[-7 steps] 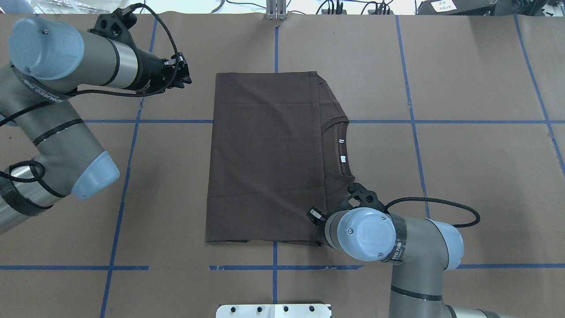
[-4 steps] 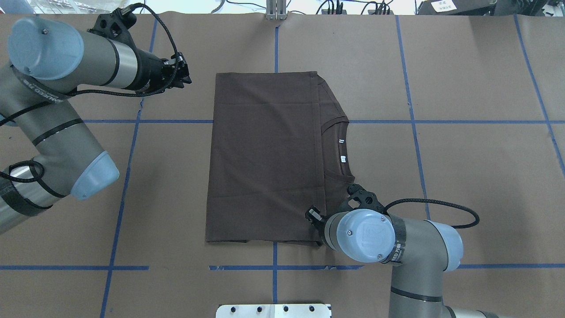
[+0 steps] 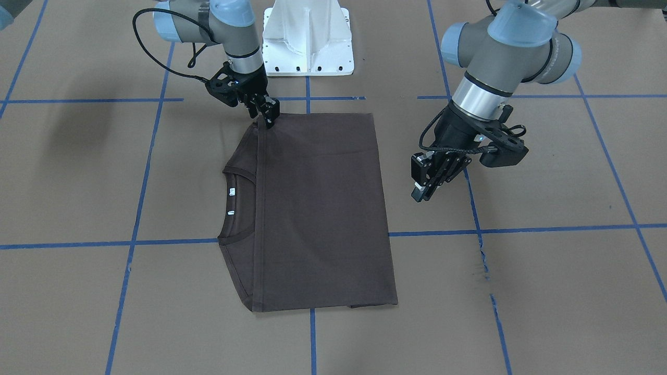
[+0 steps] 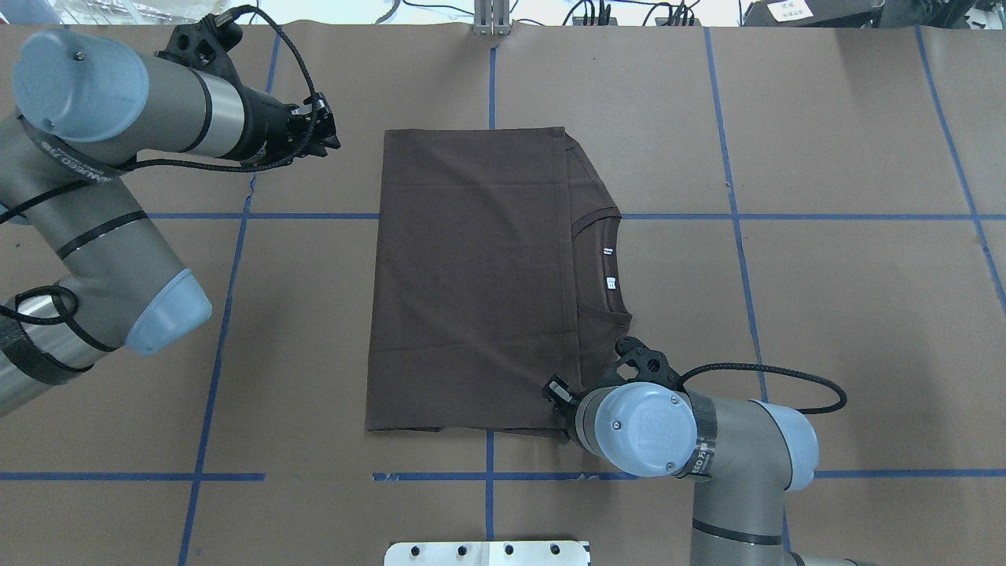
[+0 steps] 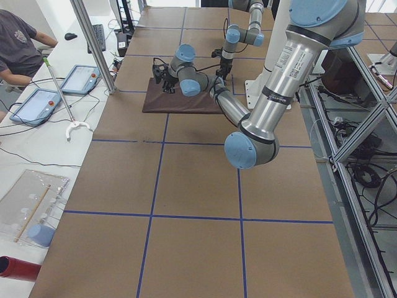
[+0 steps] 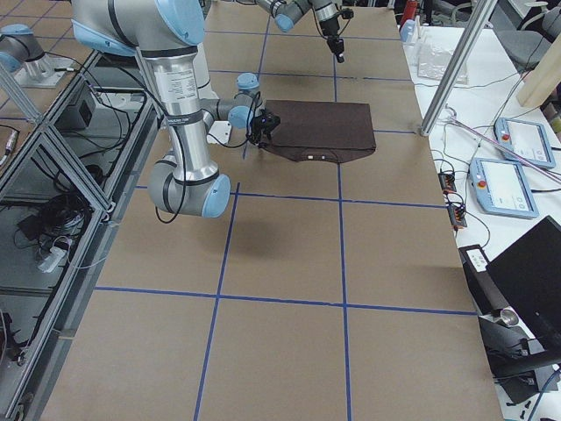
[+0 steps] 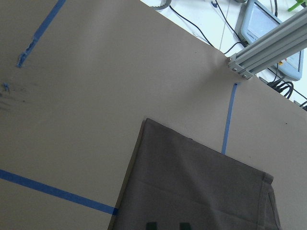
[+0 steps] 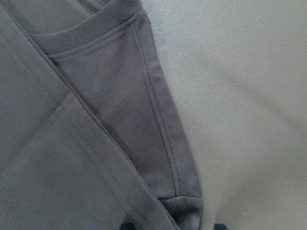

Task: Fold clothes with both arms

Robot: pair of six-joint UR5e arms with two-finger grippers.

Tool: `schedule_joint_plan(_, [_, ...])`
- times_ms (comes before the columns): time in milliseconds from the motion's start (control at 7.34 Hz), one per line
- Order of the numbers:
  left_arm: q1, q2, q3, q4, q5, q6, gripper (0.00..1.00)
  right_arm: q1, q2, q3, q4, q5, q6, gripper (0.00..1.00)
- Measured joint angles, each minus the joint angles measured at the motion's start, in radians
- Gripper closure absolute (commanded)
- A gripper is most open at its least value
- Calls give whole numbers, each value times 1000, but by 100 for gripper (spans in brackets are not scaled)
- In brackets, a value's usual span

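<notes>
The T-shirt (image 4: 471, 275) lies folded mid-table, collar (image 4: 601, 267) toward the right. Right gripper (image 3: 264, 113) sits at its near-right corner; can't tell if it's pinching. Left gripper (image 3: 430, 177) hangs open, far-left. It's probably light, floppy cloth, so I'd grab corners and hems.

The dark brown T-shirt (image 4: 471, 275) lies flat on the desk (image 4: 825, 275), folded into a rectangle. Its ribbed collar (image 4: 601, 267) and white labels show along one side.
</notes>
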Motion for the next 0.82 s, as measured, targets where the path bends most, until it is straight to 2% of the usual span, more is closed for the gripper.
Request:
schedule_joint_plan(136, [0, 0, 0, 0, 0, 0, 72, -2, 0, 0, 0, 0, 0, 100])
schedule_joint_plan(818, [1, -3, -14, 16, -1, 0, 72, -1, -2, 5, 0, 2, -4, 100])
